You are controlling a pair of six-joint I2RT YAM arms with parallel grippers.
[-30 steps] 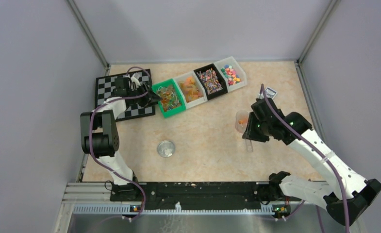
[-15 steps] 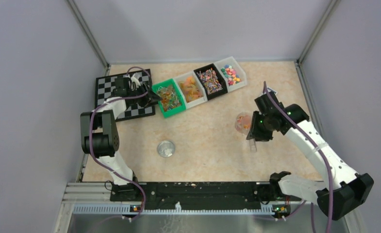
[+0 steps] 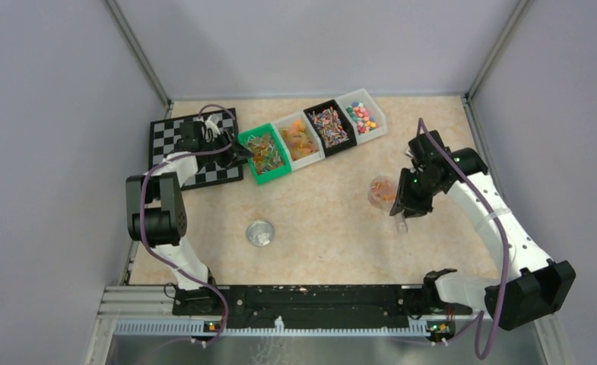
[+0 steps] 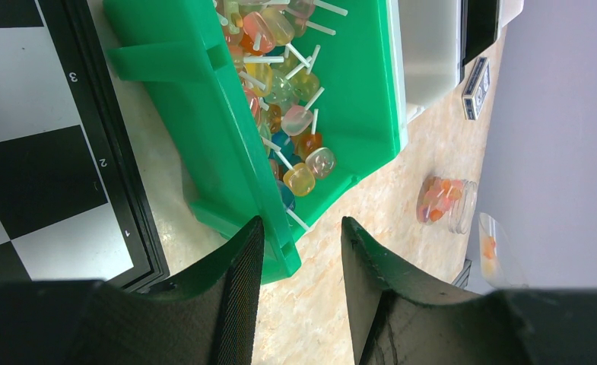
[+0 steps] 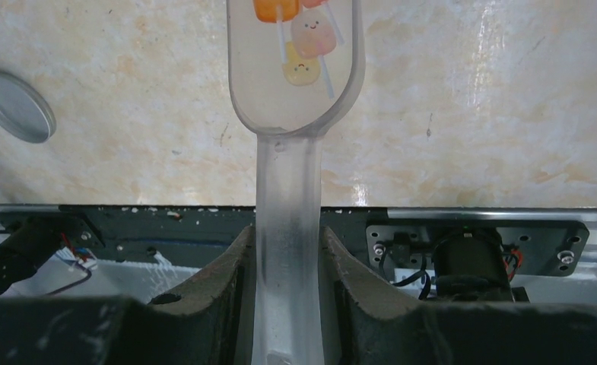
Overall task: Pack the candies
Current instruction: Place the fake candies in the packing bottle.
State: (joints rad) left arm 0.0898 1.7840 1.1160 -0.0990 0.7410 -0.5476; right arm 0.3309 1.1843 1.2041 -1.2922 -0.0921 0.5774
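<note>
My right gripper (image 5: 287, 232) is shut on the handle of the clear scoop (image 5: 295, 91), which holds a few orange, pink and yellow candies (image 5: 301, 46). In the top view the right gripper (image 3: 403, 207) holds the scoop just right of a clear jar (image 3: 381, 190) that holds orange-red candies. The jar also shows in the left wrist view (image 4: 443, 204). My left gripper (image 4: 301, 224) is open. The corner wall of the green bin (image 4: 204, 114) of candies stands between its jaws, against the left finger. In the top view the left gripper (image 3: 240, 152) is at that bin's left corner.
Four bins stand in a row at the back: green (image 3: 242, 138), white (image 3: 283, 123), black (image 3: 313, 111) and white (image 3: 377, 112). A checkerboard (image 3: 173, 141) lies at the far left. A round metal lid (image 3: 260, 233) lies on the table, and shows in the right wrist view (image 5: 15, 106).
The right arm has moved only slightly and turned its gripper a little, carrying the scoop with it beside the jar. The left arm has not moved.
</note>
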